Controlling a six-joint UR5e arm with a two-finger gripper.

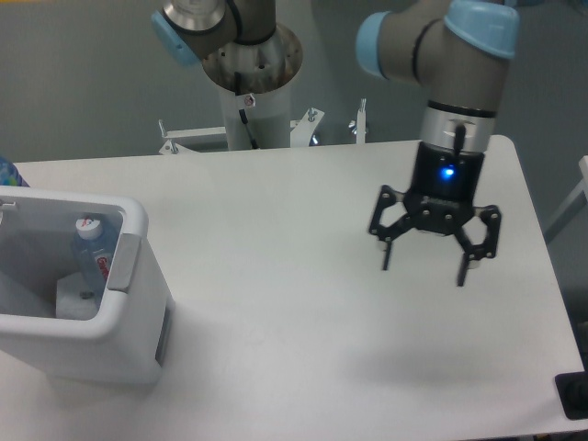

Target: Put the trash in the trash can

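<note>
The white trash can (119,317) is sitting at the table's (276,276) near left, with the clear plastic bottle (95,253) standing inside it, cap up. Farther right, the gripper (424,268) is hanging above the tabletop, jaws spread wide and gripping nothing.

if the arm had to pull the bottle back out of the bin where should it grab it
Probably at the neck just under the white cap, coming straight down through the open top. The bottle stands roughly upright against the far-right inside wall of the trash can, cap uppermost, so the walls block any sideways approach. The gripper is open, over the table far to the right.
</note>
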